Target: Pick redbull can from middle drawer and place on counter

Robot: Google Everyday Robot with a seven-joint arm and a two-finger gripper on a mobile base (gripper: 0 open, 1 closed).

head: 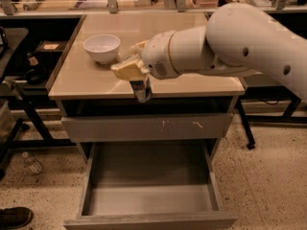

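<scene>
My gripper (135, 78), with pale yellow fingers (125, 71), is shut on the redbull can (142, 91). It holds the small blue-and-silver can at the front edge of the counter (86, 80), about level with the top. The middle drawer (148, 210) is pulled open below; its flat grey floor is bare. My big white arm (240, 42) reaches in from the right across the counter.
A white bowl (101, 47) stands on the counter at the back left, close to the gripper. A shut grey drawer front with white scuffs (148, 127) lies above the open drawer. A dark side table (19, 75) stands at the left, and a shoe (14, 217) is on the floor.
</scene>
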